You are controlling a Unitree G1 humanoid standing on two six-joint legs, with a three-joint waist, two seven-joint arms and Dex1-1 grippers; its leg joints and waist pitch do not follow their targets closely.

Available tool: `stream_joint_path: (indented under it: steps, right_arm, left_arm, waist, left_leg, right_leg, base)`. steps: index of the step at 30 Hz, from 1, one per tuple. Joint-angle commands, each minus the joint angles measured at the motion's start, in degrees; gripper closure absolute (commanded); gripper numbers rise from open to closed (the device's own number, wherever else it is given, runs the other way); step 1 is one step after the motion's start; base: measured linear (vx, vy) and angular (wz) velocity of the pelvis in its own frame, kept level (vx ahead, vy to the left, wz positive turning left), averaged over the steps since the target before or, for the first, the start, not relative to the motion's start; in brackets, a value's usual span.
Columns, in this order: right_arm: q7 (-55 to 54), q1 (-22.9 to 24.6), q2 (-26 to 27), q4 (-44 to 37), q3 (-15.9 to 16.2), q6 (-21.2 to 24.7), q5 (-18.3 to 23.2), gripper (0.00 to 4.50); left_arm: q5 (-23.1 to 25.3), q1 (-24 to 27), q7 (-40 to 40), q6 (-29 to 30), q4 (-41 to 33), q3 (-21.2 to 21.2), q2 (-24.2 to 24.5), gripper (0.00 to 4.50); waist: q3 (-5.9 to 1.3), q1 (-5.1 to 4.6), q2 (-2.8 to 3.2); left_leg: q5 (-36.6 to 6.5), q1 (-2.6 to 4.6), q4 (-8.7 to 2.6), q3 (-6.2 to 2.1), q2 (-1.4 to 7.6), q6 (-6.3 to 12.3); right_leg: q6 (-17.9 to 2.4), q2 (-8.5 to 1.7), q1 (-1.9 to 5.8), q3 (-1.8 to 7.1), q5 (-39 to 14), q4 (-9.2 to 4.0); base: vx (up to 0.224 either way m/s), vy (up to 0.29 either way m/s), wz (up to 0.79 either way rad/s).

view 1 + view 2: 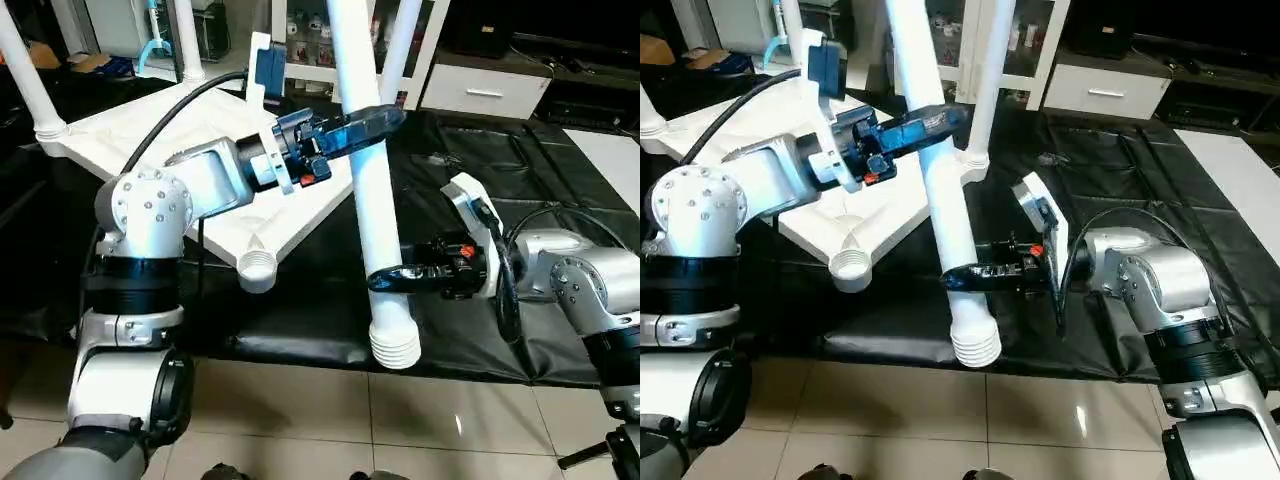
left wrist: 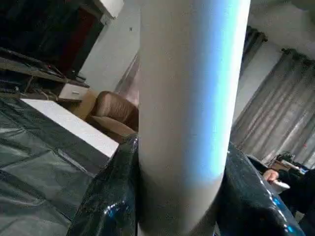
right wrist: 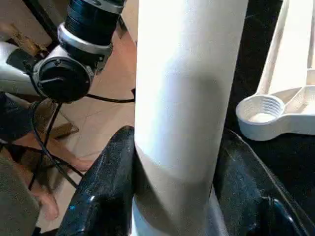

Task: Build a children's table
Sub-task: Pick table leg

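1. Left eye view, progress: the tabletop (image 1: 240, 190) lies underside up on the black-covered counter (image 1: 520, 170); three legs already stand upright in its corner sockets, namely the far-left leg (image 1: 25, 75), the rear leg (image 1: 185, 40) and the far-right leg (image 1: 400, 45); the near corner socket (image 1: 257, 268) is unfilled, so the build is judged roughly three-quarters done.

2. Remaining work: the fourth leg (image 1: 365, 180) is held clear of the counter, just beside the tabletop's near edge and slightly tilted, its ribbed end (image 1: 395, 345) lowermost and overhanging the counter's front edge; it has yet to be brought to the open socket and seated.

3. Appearance: white plastic throughout; tabletop underside ribbed, sockets round and threaded; legs long, smooth, tapered tubes.

4. Left end effector (image 1: 375, 120): black fingers clasped about the fourth leg's middle, pinching it; the left wrist view confirms a finger on each flank.

5. Right end effector (image 1: 385, 280): fingers closed round the same leg lower down, just above the ribbed end.
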Motion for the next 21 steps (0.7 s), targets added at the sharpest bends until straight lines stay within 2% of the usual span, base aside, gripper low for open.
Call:
stream_joint_path:
  steps: [1, 2, 3, 4, 5, 6, 7, 8, 9, 10, 11, 12, 14, 17, 21]
  right_arm:
    - [-2.84, -0.94, 0.95, 0.46, -0.98, -3.49, -2.32, 2.14]
    - [-5.9, -1.46, 2.51, 1.57, -1.97, -6.27, -3.54, 2.14]
    - [-8.22, -1.83, 3.34, 2.42, -2.09, -8.46, -5.11, 2.0]
    - [-8.22, -1.83, 3.34, 2.42, -2.09, -8.46, -5.11, 2.0]
    - [-12.55, -2.12, 5.09, 3.63, -2.56, -12.24, -7.48, 1.8]
    - [-15.44, -2.18, 6.09, 4.39, -2.57, -14.88, -9.36, 1.65]
    - [-19.61, -2.15, 7.77, 5.39, -3.24, -18.3, -11.28, 1.58]
    - [-20.7, -2.19, 8.2, 5.65, -3.5, -18.91, -11.61, 1.58]
    - [-24.49, -2.32, 9.54, 6.44, -3.88, -21.27, -13.24, 1.47]
    - [-24.53, -2.33, 9.55, 6.45, -3.88, -21.3, -13.26, 1.35]
    - [-25.84, -2.24, 10.03, 6.52, -3.73, -22.97, -14.23, 1.35]
    - [-30.1, -2.5, 11.51, 7.09, -4.46, -24.08, -15.12, 1.17]
    - [-32.71, -2.37, 12.92, 6.75, -4.32, -25.64, -16.21, 1.15]
    - [-34.74, -1.81, 15.5, 5.95, -4.05, -24.65, -16.29, 1.15]
    - [-39.0, -0.44, 19.32, 6.81, -2.11, -24.8, -18.35, 1.15]
  left_arm:
    - [2.13, -1.95, 3.51, -1.64, 0.32, 0.86, 0.01, 2.82]
    - [5.27, -2.29, 5.59, -3.19, 0.11, -0.56, 0.52, 2.82]
    - [7.65, -2.57, 7.42, -4.26, 0.03, -1.53, 0.82, 2.82]
    - [7.65, -2.57, 7.42, -4.26, 0.03, -1.53, 0.82, 2.82]
    - [11.25, -2.94, 9.95, -5.74, -0.67, -3.29, 1.55, 2.83]
    - [13.09, -3.2, 11.63, -6.46, -0.99, -4.07, 1.8, 2.83]
    - [13.75, -3.42, 13.67, -6.67, -1.31, -3.77, 1.46, 2.83]
    - [14.01, -3.46, 14.14, -6.82, -1.37, -3.74, 1.4, 2.83]
    - [14.6, -3.6, 15.34, -6.99, -1.65, -3.71, 1.32, 2.83]
    - [14.61, -3.61, 15.36, -6.99, -1.66, -3.71, 1.32, 2.83]
    - [15.09, -3.71, 16.77, -7.33, -1.71, -3.33, 0.99, 2.83]
    - [16.11, -3.95, 18.94, -8.14, -1.51, -2.89, 0.56, 2.83]
    - [16.7, -4.22, 21.2, -8.82, -1.14, -2.13, -0.21, 2.83]
    - [17.45, -4.43, 23.37, -10.23, -0.65, -1.3, -1.53, 2.83]
    - [18.2, -4.42, 23.01, -11.5, -0.49, -2.04, -2.39, 2.83]
  waist:
    - [-4.9, 0.04, 0.3]
    - [-4.88, -0.04, 0.22]
    - [-4.97, -0.2, 0.17]
    - [-4.83, -0.25, 0.25]
    - [-4.78, -0.27, -0.09]
    - [-4.7, -0.51, 0.09]
    - [-4.83, -0.47, 0.0]
    - [-4.78, -0.51, 0.11]
    - [-4.83, -0.57, 0.01]
    - [-4.89, -0.61, -0.16]
    - [-4.88, -0.66, 0.01]
    - [-4.9, -0.73, -0.17]
    - [-4.96, -0.67, -0.05]
    - [-5.03, -0.8, -0.04]
    - [-4.99, -0.95, 0.09]
  left_leg:
    - [-12.23, 0.77, -4.11, 0.73, -0.37, 0.12]
    - [-12.29, 0.72, -4.14, 0.67, -0.31, -0.04]
    - [-12.4, 0.67, -4.12, 0.63, -0.36, -0.4]
    - [-12.41, 0.64, -4.18, 0.6, -0.29, -0.76]
    - [-12.7, 0.85, -4.16, 0.68, -0.37, -0.83]
    - [-13.07, 0.68, -4.18, 0.64, -0.44, -1.32]
    - [-12.77, 0.82, -4.09, 0.71, -0.52, -1.45]
    - [-12.46, 0.86, -4.04, 0.78, -0.51, -1.59]
    - [-12.01, 0.61, -4.15, 0.69, -0.62, -1.59]
    - [-11.77, 0.61, -4.14, 0.73, -0.59, -1.57]
    - [-12.18, 0.73, -4.17, 0.72, -0.6, -1.24]
    - [-11.73, 0.71, -4.15, 0.8, -0.48, -1.27]
    - [-11.16, 0.7, -4.18, 0.81, -0.53, -1.11]
    - [-10.36, 0.55, -4.25, 0.8, -0.59, -0.83]
    - [-10.06, 0.55, -4.29, 0.86, -0.63, -0.53]
  right_leg:
    - [-10.99, -1.28, 3.73, 1.0, -18.26, -3.52]
    - [-10.66, -1.38, 3.57, 0.95, -18.88, -3.66]
    - [-10.24, -1.38, 3.74, 0.85, -19.46, -3.57]
    - [-9.86, -1.29, 3.56, 0.9, -19.66, -3.57]
    - [-9.12, -1.32, 3.53, 0.89, -20.89, -3.83]
    - [-8.14, -1.29, 3.44, 0.89, -22.36, -3.79]
    - [-7.46, -1.32, 3.43, 0.87, -23.01, -3.9]
    - [-7.44, -1.38, 3.16, 0.99, -22.91, -3.9]
    - [-7.52, -1.31, 3.45, 0.87, -22.72, -3.75]
    - [-7.56, -1.21, 3.39, 0.88, -22.25, -3.75]
    - [-7.95, -1.13, 3.38, 0.89, -21.48, -3.67]
    - [-8.25, -1.09, 3.23, 0.99, -20.06, -3.57]
    - [-8.81, -1.08, 3.35, 1.05, -18.63, -3.37]
    - [-9.4, -0.99, 3.63, 1.09, -15.99, -3.07]
    - [-9.67, -1.03, 3.52, 1.2, -15.01, -3.02]
  base:
    - [0.0, 0.0, 0.0]
    - [0.0, 0.0, 0.0]
    - [0.0, 0.0, 0.0]
    - [0.0, 0.0, 0.0]
    - [0.0, 0.0, 0.0]
    - [0.0, 0.0, 0.0]
    - [0.0, 0.0, 0.0]
    - [0.0, 0.0, 0.0]
    - [0.0, 0.0, 0.0]
    - [0.0, 0.0, 0.0]
    - [0.0, 0.0, 0.0]
    - [0.0, 0.0, 0.0]
    - [0.0, 0.0, 0.0]
    - [0.0, 0.0, 0.0]
    - [0.0, 0.0, 0.0]
